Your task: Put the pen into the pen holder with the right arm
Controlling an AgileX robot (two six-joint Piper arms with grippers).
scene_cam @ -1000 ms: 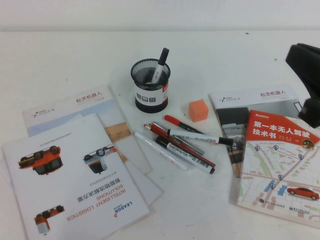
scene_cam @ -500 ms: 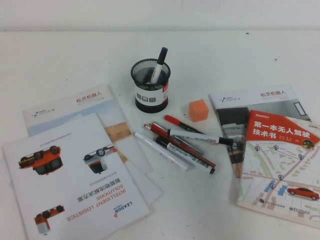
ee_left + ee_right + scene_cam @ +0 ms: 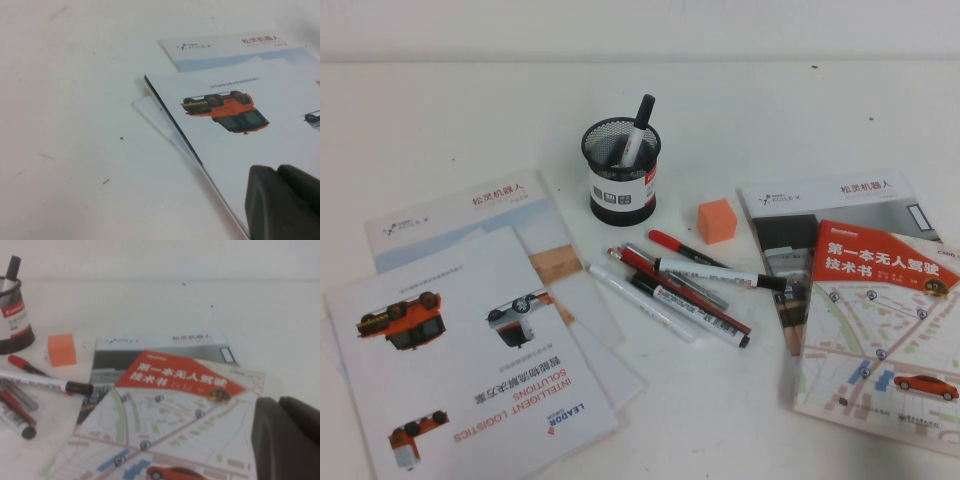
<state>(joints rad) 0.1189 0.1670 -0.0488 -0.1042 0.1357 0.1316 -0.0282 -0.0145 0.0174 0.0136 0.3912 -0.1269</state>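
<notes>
The pen [image 3: 638,128] stands tilted inside the pen holder [image 3: 621,171], black cap up. Right gripper [image 3: 287,440] hangs short of the map book [image 3: 165,430], left gripper [image 3: 282,202] short of the brochure [image 3: 235,130]; fingers closed for both.

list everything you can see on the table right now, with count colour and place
pen: 1, white with black cap, standing tilted in the pen holder
pen holder: 1, black mesh, white label, table centre
loose pens: about six, white, red, black, grey, piled in front of the holder
cube: 1, orange, right of the holder
brochures: a few overlapping, white, robot's left
books: 2, one red-topped with a map, robot's right
left pincer: dark, short of the brochures
right pincer: dark, short of the map book
</notes>
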